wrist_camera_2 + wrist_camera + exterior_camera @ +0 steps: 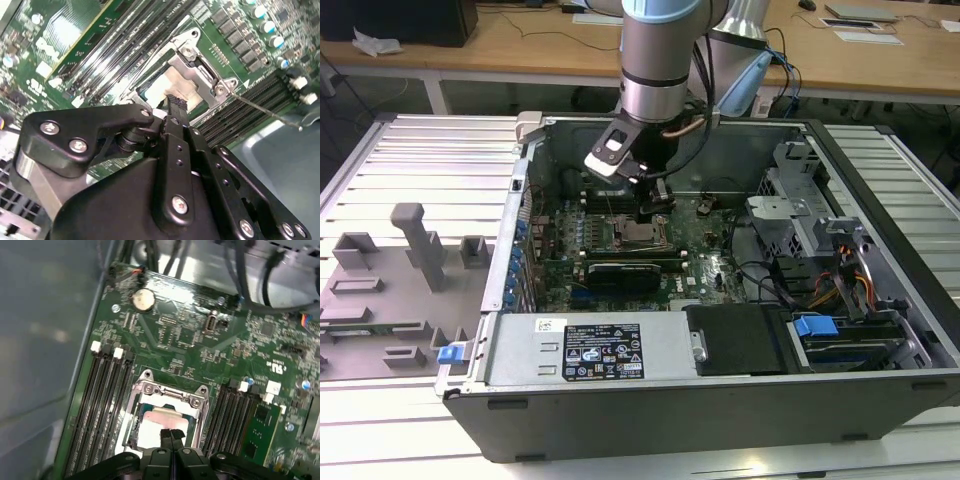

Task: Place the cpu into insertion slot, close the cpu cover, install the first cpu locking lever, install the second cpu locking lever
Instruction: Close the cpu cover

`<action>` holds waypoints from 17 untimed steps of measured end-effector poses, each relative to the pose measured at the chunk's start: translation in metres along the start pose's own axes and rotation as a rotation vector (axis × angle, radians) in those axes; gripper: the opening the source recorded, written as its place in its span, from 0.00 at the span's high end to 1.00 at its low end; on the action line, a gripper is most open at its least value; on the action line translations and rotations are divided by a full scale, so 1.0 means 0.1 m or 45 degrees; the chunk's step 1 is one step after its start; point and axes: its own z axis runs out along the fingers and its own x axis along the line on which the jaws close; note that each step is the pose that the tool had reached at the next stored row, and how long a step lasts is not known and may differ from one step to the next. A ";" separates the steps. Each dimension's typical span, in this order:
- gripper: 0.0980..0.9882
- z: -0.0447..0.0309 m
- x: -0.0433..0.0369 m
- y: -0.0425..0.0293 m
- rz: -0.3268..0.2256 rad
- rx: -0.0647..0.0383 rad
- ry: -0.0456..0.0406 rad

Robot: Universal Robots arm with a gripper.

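Your grey robot arm (660,60) reaches down into the open grey metal computer case (720,400), which lies on the ribbed metal bench (410,160). Its black claw (171,434) hangs directly over the small square insertion slot with the silvery rim (640,235), set in the green circuit board (185,340). In the first wrist view, the claw's two narrow fingers are pressed together side by side, with nothing between them.

The small flat square cpu with the dull silver top (159,421) lies inside the slot. The thin silvery square cpu cover (172,394) appears to lie down around it, with the chip showing through its window. The claw's tip is at the edge of that window, on or just above the chip. You cannot tell from these views whether it touches.

Watch the thin silver wire locking lever (265,112) in the second wrist view. One end sits at the socket corner just beside the claw's tip. Its long axis runs straight away from the claw, crossing the long black memory slots (102,400) at an angle rather than lying along the socket's edge. From that, I judge it is not latched: chip seated, cover down, levers not yet done.
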 end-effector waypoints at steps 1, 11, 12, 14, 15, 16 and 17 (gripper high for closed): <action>0.99 0.000 0.000 0.000 -0.035 0.000 -0.001; 0.99 0.002 0.000 0.000 -0.328 -0.004 -0.006; 0.99 0.002 0.000 0.000 -0.369 -0.005 -0.007; 0.99 0.003 0.000 0.000 -0.449 -0.007 -0.007; 0.99 0.003 0.000 0.000 -0.475 -0.007 -0.008; 0.99 0.002 0.000 0.000 -0.513 -0.008 -0.008; 0.99 0.003 0.000 0.000 -0.536 -0.008 -0.008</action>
